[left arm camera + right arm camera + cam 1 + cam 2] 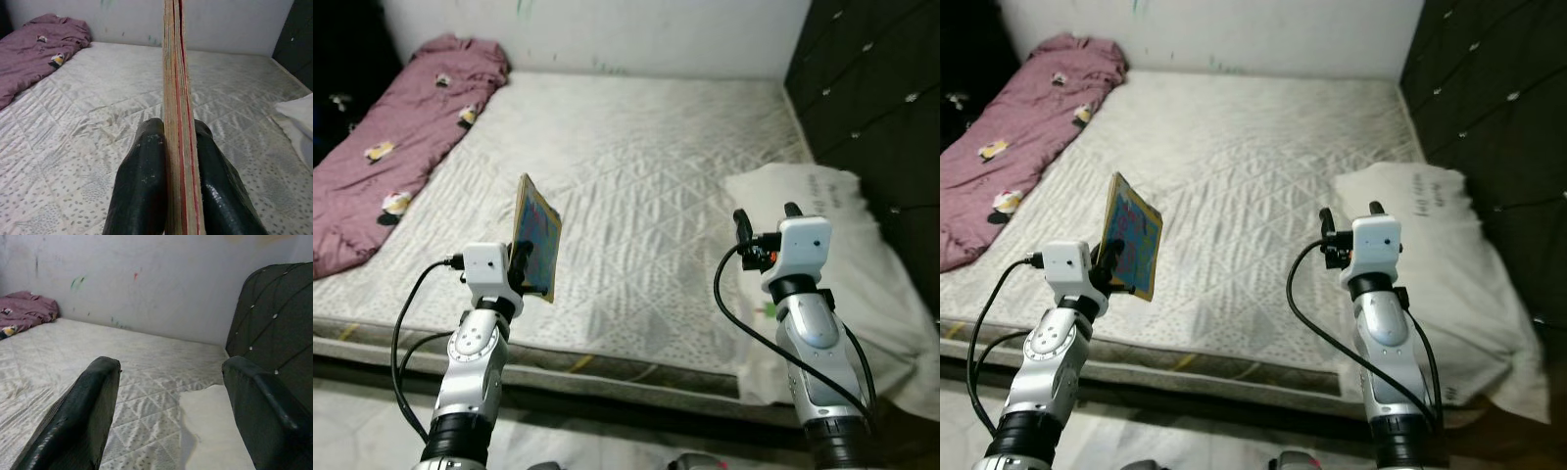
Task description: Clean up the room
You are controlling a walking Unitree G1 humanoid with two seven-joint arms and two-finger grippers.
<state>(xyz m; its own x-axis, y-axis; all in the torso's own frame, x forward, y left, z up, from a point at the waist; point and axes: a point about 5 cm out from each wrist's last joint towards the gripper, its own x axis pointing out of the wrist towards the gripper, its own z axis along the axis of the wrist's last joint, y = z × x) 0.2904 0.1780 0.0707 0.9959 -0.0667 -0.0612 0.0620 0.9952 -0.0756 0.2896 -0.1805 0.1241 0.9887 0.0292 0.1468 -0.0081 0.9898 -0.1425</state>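
A thin colourful book (535,235) stands upright above the near edge of the mattress (636,176), pinched at its lower edge by my left gripper (520,266). In the left wrist view the book's edge (177,112) runs straight up between the two black fingers (142,186). My right gripper (767,219) is raised over the near right part of the bed, open with nothing between its fingers (83,416), next to a white pillow (822,225).
A crumpled purple blanket (401,147) lies along the bed's left side. The white pillow droops over the mattress's near edge. A dark tufted headboard (871,98) rises on the right, a white wall (607,29) at the far end. Pale floor (372,421) lies below the bed.
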